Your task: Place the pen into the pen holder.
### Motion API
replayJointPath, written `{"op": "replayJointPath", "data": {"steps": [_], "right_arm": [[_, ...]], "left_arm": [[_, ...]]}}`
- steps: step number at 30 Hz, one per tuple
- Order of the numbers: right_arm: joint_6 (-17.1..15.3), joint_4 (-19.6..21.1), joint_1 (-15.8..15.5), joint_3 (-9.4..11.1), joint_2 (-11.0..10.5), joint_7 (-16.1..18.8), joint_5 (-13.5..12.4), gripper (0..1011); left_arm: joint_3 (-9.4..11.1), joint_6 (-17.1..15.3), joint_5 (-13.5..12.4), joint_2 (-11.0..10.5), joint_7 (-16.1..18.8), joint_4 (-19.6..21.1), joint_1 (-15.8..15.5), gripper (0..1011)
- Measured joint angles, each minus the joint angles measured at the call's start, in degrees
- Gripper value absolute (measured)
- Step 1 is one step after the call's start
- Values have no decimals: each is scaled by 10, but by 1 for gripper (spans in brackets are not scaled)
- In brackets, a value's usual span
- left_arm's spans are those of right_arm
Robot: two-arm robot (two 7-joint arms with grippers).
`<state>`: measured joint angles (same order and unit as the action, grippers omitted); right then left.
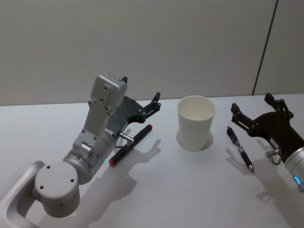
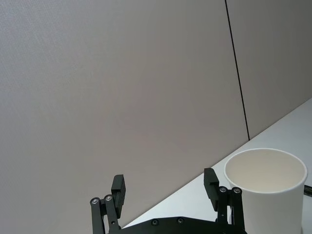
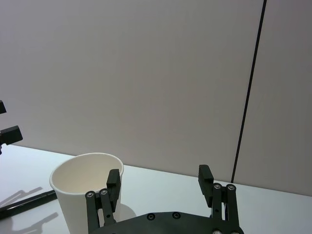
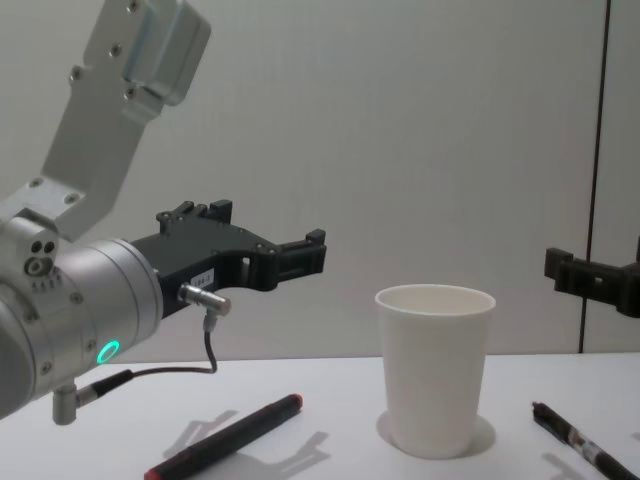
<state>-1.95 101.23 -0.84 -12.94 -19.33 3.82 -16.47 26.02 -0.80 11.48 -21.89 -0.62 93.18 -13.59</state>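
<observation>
We see the pen holder [image 1: 196, 122] standing upright in the middle of the counter [image 1: 190, 190], its mouth wide open with free air above. The left gripper [image 1: 140, 89] hangs left of it and the right gripper [image 1: 251, 103] right of it, both with jaws apart. A red-tipped pen [image 1: 130, 145] and a black pen [image 1: 240, 148] lie on either side, apart from it.

Pen holder [image 1: 196, 122] at centre of table [image 1: 190, 190], nr far edge; pen [image 1: 130, 144] to its left, 2nd pen [image 1: 239, 148] to its right (both lying flat).
</observation>
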Motion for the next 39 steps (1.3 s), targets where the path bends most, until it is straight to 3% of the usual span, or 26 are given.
{"op": "replayJointPath", "data": {"steps": [39], "right_arm": [[0,0,0,0,0,0,0,1001]], "left_arm": [[0,0,0,0,0,0,0,1001]]}}
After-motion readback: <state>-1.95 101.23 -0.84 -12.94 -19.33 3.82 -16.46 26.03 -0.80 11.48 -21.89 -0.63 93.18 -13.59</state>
